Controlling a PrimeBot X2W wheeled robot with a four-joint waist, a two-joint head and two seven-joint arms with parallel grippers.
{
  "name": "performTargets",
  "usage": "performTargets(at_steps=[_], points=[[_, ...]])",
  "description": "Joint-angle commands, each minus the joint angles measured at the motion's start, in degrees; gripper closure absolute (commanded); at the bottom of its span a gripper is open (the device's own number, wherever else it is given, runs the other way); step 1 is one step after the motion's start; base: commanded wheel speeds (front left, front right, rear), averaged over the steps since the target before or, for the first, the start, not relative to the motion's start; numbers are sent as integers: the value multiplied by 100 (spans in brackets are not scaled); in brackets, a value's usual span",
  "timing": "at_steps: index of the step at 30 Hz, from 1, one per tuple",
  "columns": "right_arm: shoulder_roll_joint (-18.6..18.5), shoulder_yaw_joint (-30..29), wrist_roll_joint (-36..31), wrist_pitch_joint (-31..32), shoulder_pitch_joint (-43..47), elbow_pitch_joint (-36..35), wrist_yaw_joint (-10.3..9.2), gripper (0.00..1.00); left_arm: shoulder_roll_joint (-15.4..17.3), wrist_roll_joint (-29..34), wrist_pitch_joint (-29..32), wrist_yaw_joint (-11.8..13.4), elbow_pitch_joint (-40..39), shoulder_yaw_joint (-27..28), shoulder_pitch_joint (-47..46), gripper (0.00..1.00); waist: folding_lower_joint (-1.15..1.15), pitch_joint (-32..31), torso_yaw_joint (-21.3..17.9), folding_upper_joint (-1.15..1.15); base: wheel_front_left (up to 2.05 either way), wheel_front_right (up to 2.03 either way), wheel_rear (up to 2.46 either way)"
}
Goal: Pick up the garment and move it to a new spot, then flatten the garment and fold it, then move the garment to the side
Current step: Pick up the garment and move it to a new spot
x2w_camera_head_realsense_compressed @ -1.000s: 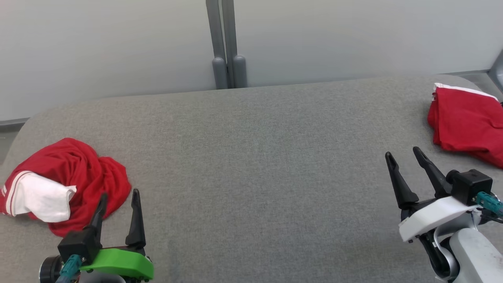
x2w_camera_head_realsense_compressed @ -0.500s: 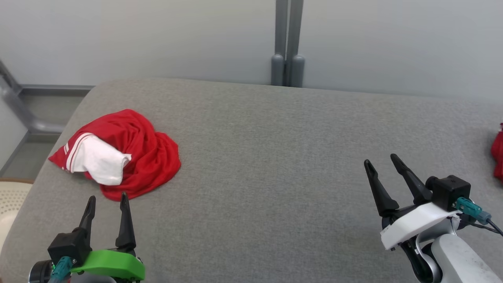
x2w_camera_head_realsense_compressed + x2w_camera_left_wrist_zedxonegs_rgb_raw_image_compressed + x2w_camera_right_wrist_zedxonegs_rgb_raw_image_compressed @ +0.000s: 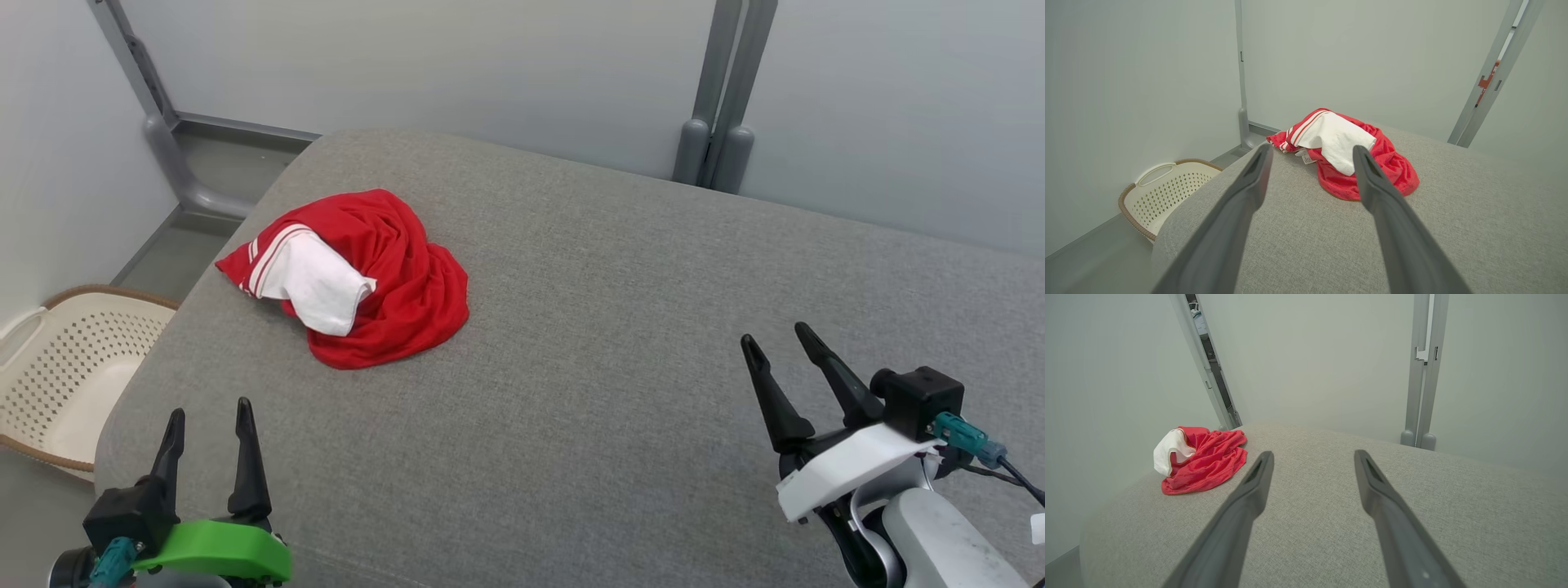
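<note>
A crumpled red garment (image 3: 384, 278) with a white sleeve and white stripes lies in a heap near the left end of the grey padded table (image 3: 620, 310). The left wrist view shows the garment (image 3: 1347, 159) just beyond my fingertips, and the right wrist view has the garment (image 3: 1202, 463) far off to the left. My left gripper (image 3: 206, 416) hovers open over the table's near-left corner, well short of the heap, nothing between its fingers. My right gripper (image 3: 775, 343) stands open and empty over the table's near-right part.
A cream perforated laundry basket (image 3: 61, 367) sits on the floor beside the table's left edge; it appears as the basket (image 3: 1163, 192) in the left wrist view. Grey posts (image 3: 722, 122) rise against the wall behind the table. The wide stretch of table between garment and right gripper is bare.
The head camera has swung to the left, so the crumpled garment now sits nearer the centre and the basket has come into view; the second red garment at the right has left the picture. Both grippers stay open.
</note>
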Motion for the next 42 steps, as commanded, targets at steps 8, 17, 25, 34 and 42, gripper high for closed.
performTargets(at_steps=[8,17,25,34,42], points=[[-26,-222,-216,-14,-47,-548,-6,0,158,-385,525,-56,-249,122,-390,0,0,263,-175,0,0,0,0],[-67,-202,-546,-14,-379,-1616,-6,0,1112,-1125,2488,-250,-96,361,-1743,0,0,1014,-893,0,0,0,0],[-197,-68,-562,-14,-739,-2060,-6,0,1633,-1815,3490,-297,772,599,-2520,0,0,1661,-1782,0,0,0,0],[-40,221,-451,-14,-1011,-2084,-6,0,1917,-2219,3760,-323,2343,737,-2900,0,0,2008,-2485,0,0,0,0],[-42,333,-407,-14,-1092,-2028,-6,0,2003,-2349,3721,-328,3393,715,-3089,100,0,2052,-2718,0,0,0,0]])
